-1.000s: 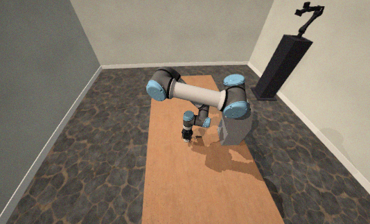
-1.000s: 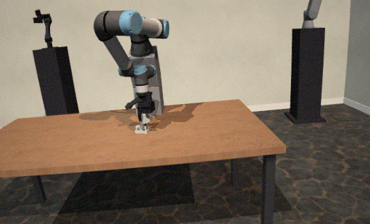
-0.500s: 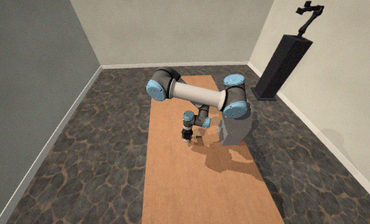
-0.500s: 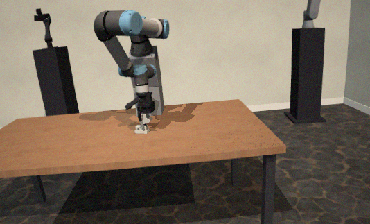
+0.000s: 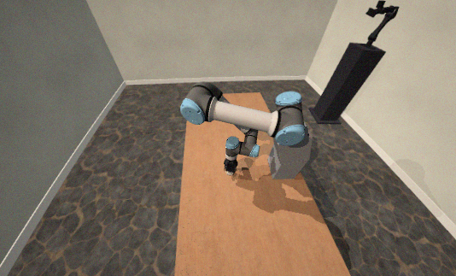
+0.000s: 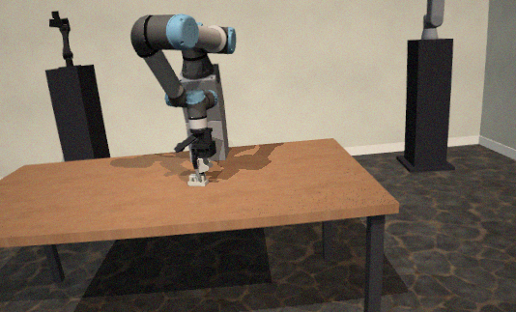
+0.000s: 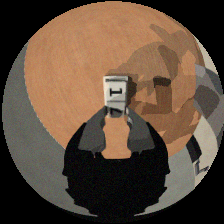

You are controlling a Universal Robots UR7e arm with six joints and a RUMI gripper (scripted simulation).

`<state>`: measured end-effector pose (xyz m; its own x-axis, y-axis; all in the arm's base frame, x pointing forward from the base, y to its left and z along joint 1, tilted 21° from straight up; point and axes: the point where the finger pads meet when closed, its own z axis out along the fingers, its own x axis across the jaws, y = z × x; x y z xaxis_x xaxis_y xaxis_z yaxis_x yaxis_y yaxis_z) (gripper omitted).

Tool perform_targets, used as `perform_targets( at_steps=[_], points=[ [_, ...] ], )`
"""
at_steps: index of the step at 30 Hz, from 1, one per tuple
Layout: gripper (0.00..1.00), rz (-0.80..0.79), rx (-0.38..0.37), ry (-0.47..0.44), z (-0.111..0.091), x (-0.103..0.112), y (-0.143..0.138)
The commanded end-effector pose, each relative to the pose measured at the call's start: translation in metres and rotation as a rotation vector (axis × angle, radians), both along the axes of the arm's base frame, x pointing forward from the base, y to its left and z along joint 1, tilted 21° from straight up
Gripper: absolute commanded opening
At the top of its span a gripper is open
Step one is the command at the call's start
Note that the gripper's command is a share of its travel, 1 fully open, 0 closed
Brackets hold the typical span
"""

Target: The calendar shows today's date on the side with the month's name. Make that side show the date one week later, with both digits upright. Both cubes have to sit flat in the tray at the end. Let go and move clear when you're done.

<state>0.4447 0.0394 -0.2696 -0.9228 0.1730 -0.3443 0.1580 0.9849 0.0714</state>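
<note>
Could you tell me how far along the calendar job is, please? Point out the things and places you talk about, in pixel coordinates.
Looks done: a numbered cube (image 6: 203, 165) (image 7: 116, 91) appears to be out of the tray (image 6: 197, 184). In hand: the pincer (image 5: 230, 172) (image 6: 198, 171) (image 7: 115, 106) seems closed on that cube, above the tray. Left: set it flat with upright digits; whether the other cube is ready, I cannot tell.
</note>
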Motion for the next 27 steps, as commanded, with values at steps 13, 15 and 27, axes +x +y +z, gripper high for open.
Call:
perform_targets(
  at_steps=[13, 15, 27],
  points=[
    [0.11, 0.001, -0.001, -0.003, 0.0001, 0.0014, 0.0003],
    [0.11, 0.001, -0.001, -0.003, 0.0001, 0.0014, 0.0003],
    [0.26, 0.001, -0.001, -0.003, 0.0001, 0.0014, 0.0003]
  ],
)
